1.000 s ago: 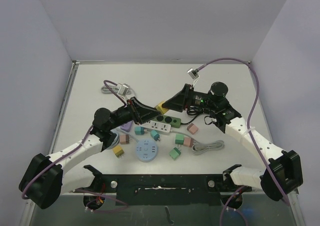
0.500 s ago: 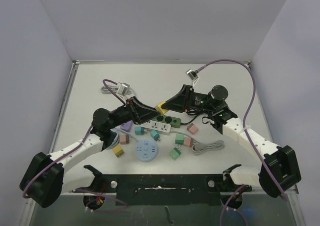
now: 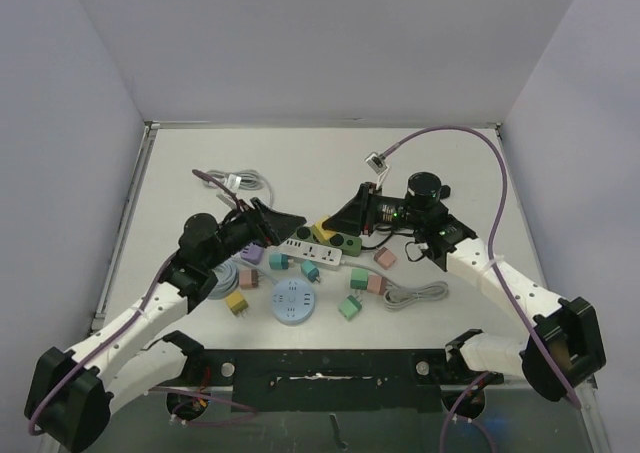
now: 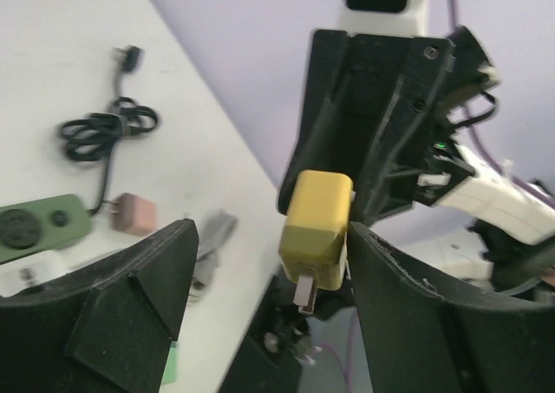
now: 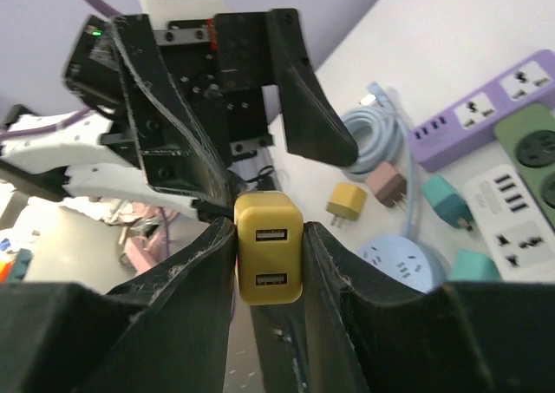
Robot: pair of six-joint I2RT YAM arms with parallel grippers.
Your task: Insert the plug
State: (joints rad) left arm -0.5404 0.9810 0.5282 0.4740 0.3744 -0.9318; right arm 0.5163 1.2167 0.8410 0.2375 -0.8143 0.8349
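A yellow plug [image 5: 269,247], a two-port USB charger, is clamped between the fingers of my right gripper [image 5: 269,237], which is shut on it. In the top view the plug [image 3: 322,230] hangs just above the green power strip [image 3: 345,241] and the white power strip [image 3: 315,251]. In the left wrist view its metal prongs point down, and the plug [image 4: 316,228] lies close to the right finger. My left gripper [image 4: 270,254] is open and not gripping it. In the top view the left gripper [image 3: 288,220] stands just left of the plug.
A purple strip [image 3: 250,254] and a round blue socket [image 3: 293,303] lie near the strips. Several small plugs are scattered about, such as a yellow one [image 3: 237,303], a green one [image 3: 350,308] and a pink one [image 3: 376,284]. A grey cable [image 3: 415,295] lies at the right.
My right gripper has shut on the yellow plug. My left gripper has opened, let the plug go and drawn back to the left. The right arm has shifted the plug slightly toward the strips.
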